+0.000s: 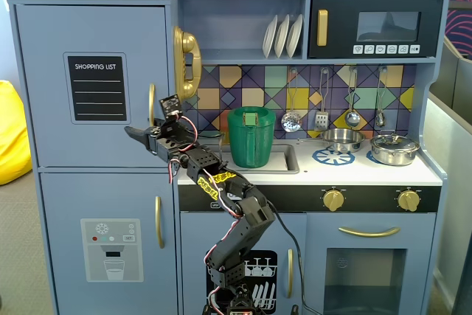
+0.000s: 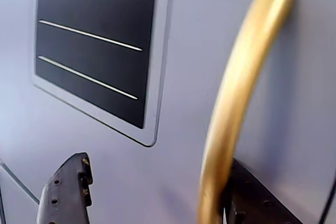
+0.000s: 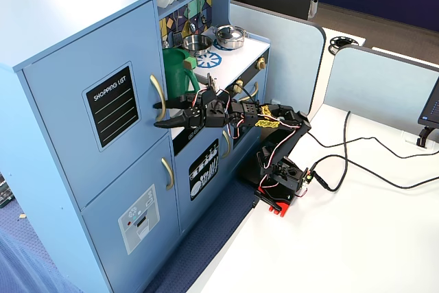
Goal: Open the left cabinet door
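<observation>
Wrist view comes very close: the gold handle [image 2: 239,103] of the left cabinet door [image 2: 94,171] runs as a curved bar from the top right down to the bottom edge. One dark finger [image 2: 65,195] stands on the left of the bar and the other finger [image 2: 257,200] on the right, partly behind it. So the gripper [image 2: 157,203] is spread with the bar between its jaws, and it is not pressed together on the bar. I cannot tell if a finger touches the handle. The lower part of the chalkboard panel [image 2: 94,45] with three white lines is at the upper left.

Both fixed views show what the wrist camera does not show: the whole toy kitchen and the arm. In a fixed view from the front, the left cabinet door [image 1: 44,94] is the upper left part of the kitchen and it looks closed, flat with its frame. The gripper [image 1: 140,136] reaches to the handle [image 1: 152,103] at the right edge of this door. On the counter stand a green pitcher [image 1: 251,138] and, to the right, two steel pots [image 1: 394,149].

In a fixed view from the side, the arm base [image 3: 278,186] sits at the edge of a white table [image 3: 357,238], next to the kitchen. The arm goes horizontal to the door [image 3: 62,114], with the gripper [image 3: 164,118] at the handle [image 3: 158,97]. Only this view shows the cables [image 3: 357,166] on the table.
</observation>
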### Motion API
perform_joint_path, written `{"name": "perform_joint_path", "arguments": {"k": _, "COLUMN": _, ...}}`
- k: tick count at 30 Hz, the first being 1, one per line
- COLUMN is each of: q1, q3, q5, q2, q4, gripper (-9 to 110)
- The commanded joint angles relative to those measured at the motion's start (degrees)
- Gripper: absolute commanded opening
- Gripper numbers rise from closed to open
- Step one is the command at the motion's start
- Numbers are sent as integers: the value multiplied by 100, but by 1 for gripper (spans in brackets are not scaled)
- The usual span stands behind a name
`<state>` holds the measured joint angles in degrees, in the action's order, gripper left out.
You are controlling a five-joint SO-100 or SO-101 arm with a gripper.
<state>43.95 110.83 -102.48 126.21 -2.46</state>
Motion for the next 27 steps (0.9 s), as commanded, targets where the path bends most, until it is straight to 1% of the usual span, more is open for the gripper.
{"name": "perform_joint_path", "arguments": {"k": 1, "q1": 668, "q3": -422, "q5": -721, "q2": 79, "q4": 193, "gripper": 18}}
{"name": "perform_joint_path", "arguments": {"k": 4, "q1": 1283, "q3": -308, "q5": -1301, "q2": 299, "q4": 79, "gripper": 16}}
{"name": "perform_joint_path", "arguments": {"k": 7, "q1": 1582, "q3": -158, "q5": -1573, "q2": 562, "q4": -70, "gripper": 16}}
{"name": "perform_joint_path", "arguments": {"k": 15, "q1": 1521, "q3": 308, "q5": -1784, "q2": 1468, "q4": -255, "gripper": 15}}
{"name": "perform_joint_path", "arguments": {"k": 21, "q1": 826, "q3": 800, "q5": -1670, "q2": 2663, "q4": -993, "gripper": 14}}
{"name": "perform_joint_path", "arguments": {"k": 27, "q1": -281, "q3": 923, "q5": -1204, "q2": 3489, "q4": -1758, "gripper": 14}}
